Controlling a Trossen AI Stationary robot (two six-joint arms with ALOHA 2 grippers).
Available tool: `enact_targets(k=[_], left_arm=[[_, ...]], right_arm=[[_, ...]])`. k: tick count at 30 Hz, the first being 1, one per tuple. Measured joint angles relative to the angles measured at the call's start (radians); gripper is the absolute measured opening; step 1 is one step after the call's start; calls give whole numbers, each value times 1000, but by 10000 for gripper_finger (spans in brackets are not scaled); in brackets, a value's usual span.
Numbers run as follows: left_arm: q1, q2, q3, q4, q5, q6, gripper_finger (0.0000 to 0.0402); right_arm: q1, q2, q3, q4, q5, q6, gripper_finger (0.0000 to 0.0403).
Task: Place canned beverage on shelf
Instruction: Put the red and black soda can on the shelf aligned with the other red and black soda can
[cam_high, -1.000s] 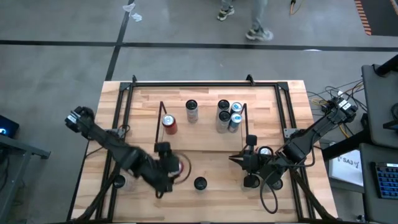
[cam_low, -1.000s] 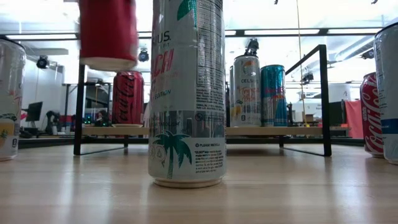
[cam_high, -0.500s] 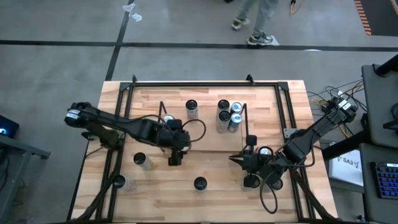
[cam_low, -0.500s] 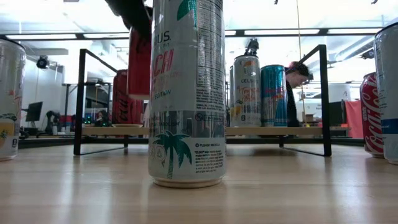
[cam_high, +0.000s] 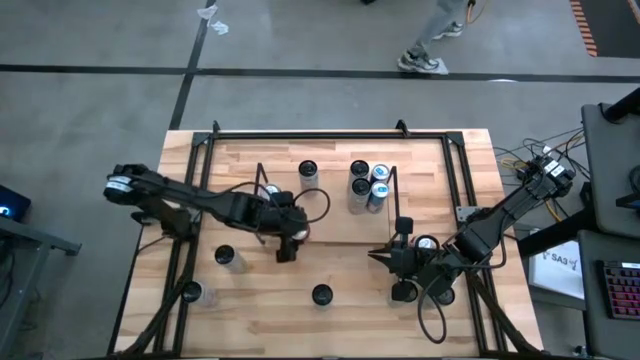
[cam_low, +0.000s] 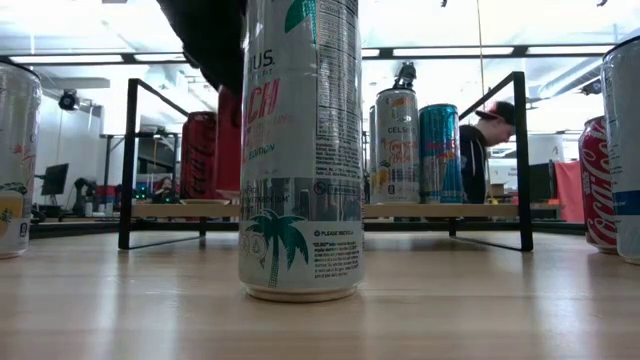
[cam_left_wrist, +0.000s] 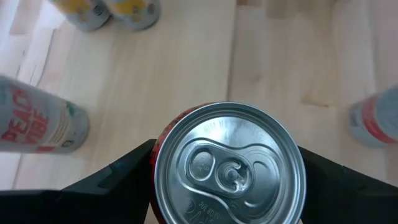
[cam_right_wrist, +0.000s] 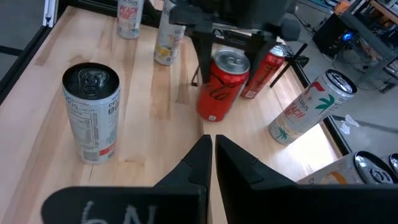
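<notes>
A red cola can (cam_right_wrist: 221, 87) hangs upright over the front left part of the shelf (cam_high: 345, 228), with my left gripper (cam_high: 288, 232) shut on it. In the left wrist view the can's silver top (cam_left_wrist: 229, 165) fills the gap between the dark fingers. A slim red can (cam_high: 270, 194), a dark-topped can (cam_high: 308, 172) and a cluster of several cans (cam_high: 368, 183) stand on the shelf's wooden base. My right gripper (cam_right_wrist: 210, 146) is shut over the table's near right part, holding nothing. My left gripper pinches the red can's upper wall (cam_left_wrist: 155, 163) between its two fingers, one on each opposite side. The fingers (cam_right_wrist: 202, 59) come slanting down from above and from the table's left. The can stays upright, its bottom (cam_low: 228, 185) a little above the shelf's base.
A tall white palm-print can (cam_low: 300, 150) stands near the front edge (cam_high: 321, 295). Loose cans stand at the front left (cam_high: 228, 258) and around my right gripper (cam_high: 427, 243). A black tubular frame (cam_high: 300, 133) rims the table. A person (cam_low: 482, 150) is behind the table.
My left gripper has carried the red can from the table's near left part toward the far edge, up to the shelf's front. Over the last half second it has sunk toward the shelf's base. The can has stayed upright in the hold.
</notes>
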Motion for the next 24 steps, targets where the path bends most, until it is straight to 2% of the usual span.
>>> enact_targets(k=[11,24], left_arm=[[63,0,-5,29,-9,-33,285],[70,-2,-41,53,-4,-64,285]], right_arm=[[0,0,0,0,0,2,13],[0,0,0,0,0,1,13]])
